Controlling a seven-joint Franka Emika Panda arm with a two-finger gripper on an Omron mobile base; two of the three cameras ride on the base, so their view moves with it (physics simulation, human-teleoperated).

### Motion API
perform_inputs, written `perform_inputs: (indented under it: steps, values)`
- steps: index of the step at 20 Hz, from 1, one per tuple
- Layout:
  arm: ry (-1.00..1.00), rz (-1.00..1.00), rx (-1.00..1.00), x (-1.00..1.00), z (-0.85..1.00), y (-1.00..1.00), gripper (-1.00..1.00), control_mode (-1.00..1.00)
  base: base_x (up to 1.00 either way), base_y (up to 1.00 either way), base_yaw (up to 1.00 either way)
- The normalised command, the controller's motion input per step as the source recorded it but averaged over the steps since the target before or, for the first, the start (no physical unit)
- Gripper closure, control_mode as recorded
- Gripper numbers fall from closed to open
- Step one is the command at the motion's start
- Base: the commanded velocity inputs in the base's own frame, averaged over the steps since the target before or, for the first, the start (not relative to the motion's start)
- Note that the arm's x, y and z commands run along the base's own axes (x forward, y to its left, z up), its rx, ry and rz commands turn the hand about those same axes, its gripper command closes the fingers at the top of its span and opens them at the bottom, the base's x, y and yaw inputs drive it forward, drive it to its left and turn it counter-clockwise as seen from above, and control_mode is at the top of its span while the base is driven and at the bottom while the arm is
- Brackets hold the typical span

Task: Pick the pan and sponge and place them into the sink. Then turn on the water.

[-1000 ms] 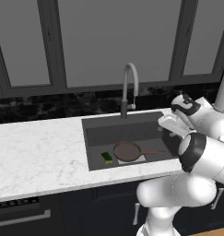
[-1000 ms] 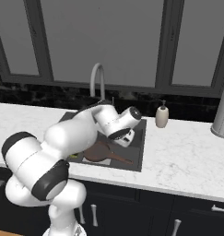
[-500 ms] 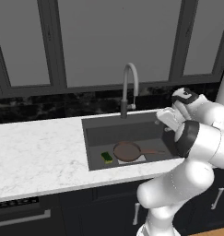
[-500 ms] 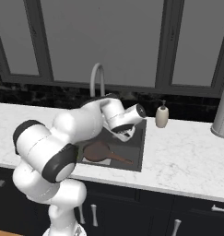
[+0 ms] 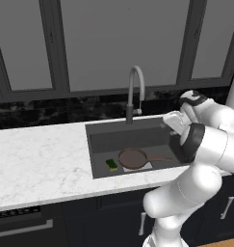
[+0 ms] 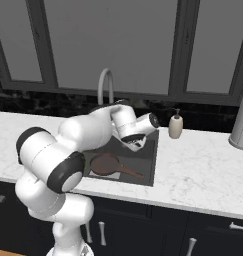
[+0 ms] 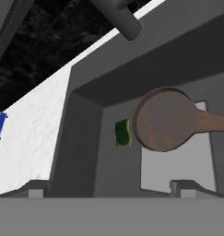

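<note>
Above the sink (image 5: 99, 137), gripper (image 6: 138, 143) now higher, tilted, its grip state unclear.

One pan (image 5: 132, 157), one sponge (image 5: 111, 164), one sink (image 5: 100, 136), one faucet (image 5: 133, 91), one soap bottle (image 6: 175, 125).

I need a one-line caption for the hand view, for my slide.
Pan and sponge lying apart on the sink floor, no water running.

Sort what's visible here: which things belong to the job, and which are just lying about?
Job:
pan, in the sink
sponge, beside the pan
sink
faucet, no stream visible

Lying about:
soap dispenser
metal canister
</note>
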Motion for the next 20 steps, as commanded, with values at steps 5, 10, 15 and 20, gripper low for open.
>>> perform_inputs:
  steps: [5, 10, 15, 20]
  values:
    - [-0.19, 0.0, 0.13, 0.29, 0.0, 0.09, -1.0, -1.0, 0.0, 0.0, 0.0]
    - [-0.06, -0.03, 0.1, 0.4, 0.0, 0.14, -1.0, -1.0, 0.0, 0.0, 0.0]
    - [0.01, -0.06, 0.02, 0.49, 0.0, 0.06, -1.0, -1.0, 0.0, 0.0, 0.0]
    - [0.05, -0.06, 0.03, 0.36, 0.0, 0.01, -1.0, -1.0, 0.0, 0.0, 0.0]
